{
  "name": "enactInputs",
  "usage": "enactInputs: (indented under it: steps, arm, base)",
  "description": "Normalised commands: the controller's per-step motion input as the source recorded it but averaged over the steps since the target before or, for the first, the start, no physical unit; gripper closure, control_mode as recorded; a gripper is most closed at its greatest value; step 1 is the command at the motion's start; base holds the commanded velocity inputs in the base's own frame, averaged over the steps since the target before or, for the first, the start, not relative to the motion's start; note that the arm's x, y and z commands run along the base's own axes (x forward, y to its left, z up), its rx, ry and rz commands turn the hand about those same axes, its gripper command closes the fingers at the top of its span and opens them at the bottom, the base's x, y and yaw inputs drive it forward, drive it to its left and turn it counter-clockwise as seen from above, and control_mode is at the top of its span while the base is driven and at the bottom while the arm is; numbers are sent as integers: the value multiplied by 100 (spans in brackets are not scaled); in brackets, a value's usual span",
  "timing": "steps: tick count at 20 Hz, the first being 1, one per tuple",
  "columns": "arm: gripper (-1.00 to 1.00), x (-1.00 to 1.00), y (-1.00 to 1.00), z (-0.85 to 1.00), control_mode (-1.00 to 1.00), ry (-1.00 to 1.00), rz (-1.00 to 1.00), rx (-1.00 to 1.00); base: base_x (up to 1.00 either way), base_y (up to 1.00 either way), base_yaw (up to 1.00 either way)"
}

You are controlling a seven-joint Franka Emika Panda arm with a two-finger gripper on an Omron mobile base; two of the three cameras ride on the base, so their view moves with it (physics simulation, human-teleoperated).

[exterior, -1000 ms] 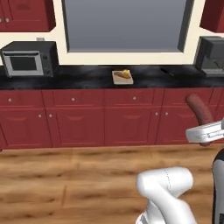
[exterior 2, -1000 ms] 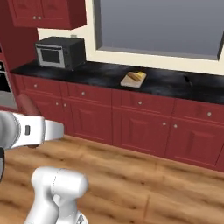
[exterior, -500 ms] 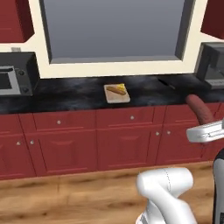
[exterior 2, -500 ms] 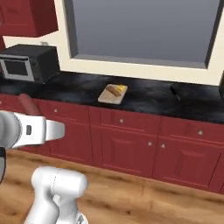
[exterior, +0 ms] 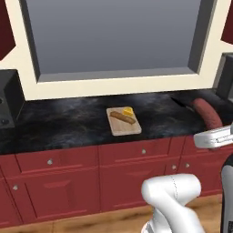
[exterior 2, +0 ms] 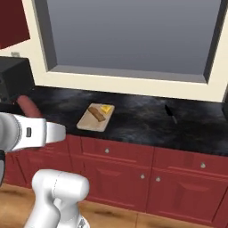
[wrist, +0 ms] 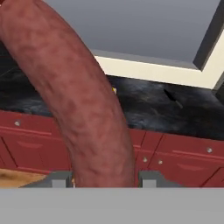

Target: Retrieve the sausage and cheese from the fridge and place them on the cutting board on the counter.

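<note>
Base has driven closer over the last second: the table and cutting board now sit larger and nearer the middle in both base views, where earlier they lay further off. This is camera motion; the things on the board have not shifted. End effector clamped on the sausage, held off the table at the arm's side. Cheese already on the board, beside a darker brown piece. Judgement: transport nearly done; placing remains.
</note>
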Motion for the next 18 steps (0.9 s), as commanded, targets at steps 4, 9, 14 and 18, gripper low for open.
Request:
enactInputs:
  steps: [4, 9, 14, 18]
  arm:
    - [100, 0, 0, 0, 100, 0, 0, 0]
    - [100, 0, 0, 0, 100, 0, 0, 0]
    - [100, 15, 4, -23, -100, 15, 3, -2]
    - [100, 41, 13, -64, -100, 33, 35, -12]
  base:
    - [100, 0, -10]
    - [86, 0, -3]
    - [16, 0, 0]
    - [0, 0, 0]
